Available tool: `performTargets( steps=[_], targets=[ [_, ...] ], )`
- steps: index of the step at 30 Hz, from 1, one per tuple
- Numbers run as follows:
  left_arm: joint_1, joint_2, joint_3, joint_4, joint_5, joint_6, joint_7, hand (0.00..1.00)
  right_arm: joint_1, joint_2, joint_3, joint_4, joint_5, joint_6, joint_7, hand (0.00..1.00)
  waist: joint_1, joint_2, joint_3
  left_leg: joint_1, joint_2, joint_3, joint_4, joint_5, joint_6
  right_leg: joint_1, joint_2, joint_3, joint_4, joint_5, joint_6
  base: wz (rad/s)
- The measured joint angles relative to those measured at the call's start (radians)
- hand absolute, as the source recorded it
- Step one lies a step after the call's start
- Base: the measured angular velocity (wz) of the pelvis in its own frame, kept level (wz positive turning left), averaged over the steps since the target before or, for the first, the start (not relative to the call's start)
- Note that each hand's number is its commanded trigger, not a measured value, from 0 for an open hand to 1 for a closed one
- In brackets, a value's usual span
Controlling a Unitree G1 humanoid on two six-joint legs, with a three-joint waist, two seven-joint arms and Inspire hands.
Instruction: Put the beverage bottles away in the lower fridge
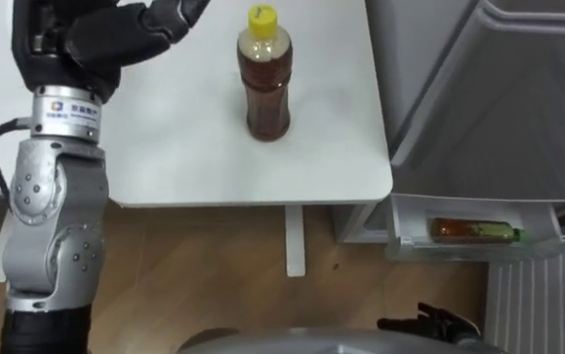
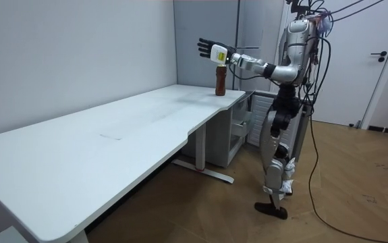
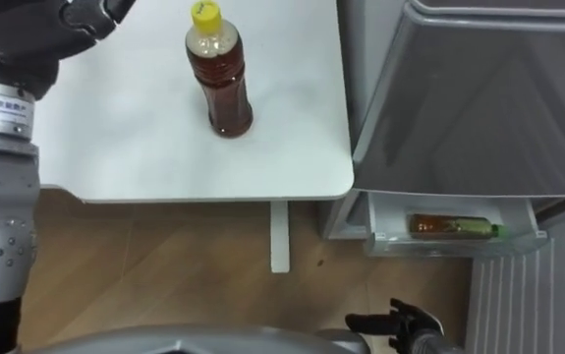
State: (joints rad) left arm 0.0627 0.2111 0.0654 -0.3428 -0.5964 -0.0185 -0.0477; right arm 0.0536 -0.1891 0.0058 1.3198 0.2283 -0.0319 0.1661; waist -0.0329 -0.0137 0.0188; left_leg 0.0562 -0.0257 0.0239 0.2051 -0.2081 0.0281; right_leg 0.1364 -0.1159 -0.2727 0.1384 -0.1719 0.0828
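Bottle upright on the surface, long axis vertical, close right of my left hand, whose fingers spread wide and empty.

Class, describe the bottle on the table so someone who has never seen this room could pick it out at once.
Start at the white table beside the fridge. Near its corner stands a bottle of brown drink. It is upright with a yellow cap, while the other bottle lies on its side low in the fridge, green-capped.
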Motion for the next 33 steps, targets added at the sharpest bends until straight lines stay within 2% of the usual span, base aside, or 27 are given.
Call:
performTargets(
  steps=[4,8,14,17,24,33],
  targets=[
    [0.000,-0.001,0.000,0.050,0.003,0.025,-0.048,0.00,0.000,0.003,-0.027,-0.002,-0.003,0.013,0.006,0.00,-0.003,-0.004,-0.0039,0.003,0.008,0.007,-0.001,-0.001,-0.001,-0.014,0.005,0.017,0.021,0.000,-0.002,-0.10],
    [0.000,-0.002,0.003,0.052,0.003,0.045,-0.082,0.00,0.002,0.006,-0.029,-0.009,-0.002,0.014,0.013,0.00,-0.002,-0.009,-0.0080,0.004,0.017,0.018,0.001,0.000,-0.005,-0.016,0.011,0.028,0.033,0.001,-0.004,-0.09],
    [0.000,-0.006,0.002,0.051,0.004,0.065,-0.126,0.00,0.005,0.000,-0.029,-0.010,-0.002,0.034,0.009,0.00,-0.014,0.006,-0.0151,0.007,0.018,0.022,0.001,0.000,-0.006,-0.017,0.012,0.024,0.032,0.001,-0.005,0.00],
    [0.000,-0.006,0.000,0.051,0.004,0.068,-0.138,0.00,0.003,0.000,-0.028,-0.010,-0.002,0.035,0.007,0.00,-0.014,0.008,-0.0141,0.007,0.019,0.023,0.000,0.000,-0.006,-0.017,0.012,0.023,0.031,0.001,-0.005,0.00],
    [0.000,-0.007,0.000,0.051,0.004,0.101,-0.156,0.00,-0.004,0.000,-0.028,-0.010,-0.002,0.049,-0.003,0.00,-0.014,0.008,-0.0122,-0.002,0.019,0.022,-0.001,0.000,-0.006,-0.021,0.012,0.023,0.031,0.001,-0.005,0.00],
    [-0.009,-0.007,-0.003,0.050,0.003,0.103,-0.162,0.00,-0.010,-0.001,-0.028,-0.010,-0.002,0.054,-0.003,0.00,-0.018,0.011,-0.0097,-0.008,0.018,0.017,0.000,0.000,-0.006,-0.025,0.012,0.020,0.028,0.001,-0.005,0.00]
  ],
)
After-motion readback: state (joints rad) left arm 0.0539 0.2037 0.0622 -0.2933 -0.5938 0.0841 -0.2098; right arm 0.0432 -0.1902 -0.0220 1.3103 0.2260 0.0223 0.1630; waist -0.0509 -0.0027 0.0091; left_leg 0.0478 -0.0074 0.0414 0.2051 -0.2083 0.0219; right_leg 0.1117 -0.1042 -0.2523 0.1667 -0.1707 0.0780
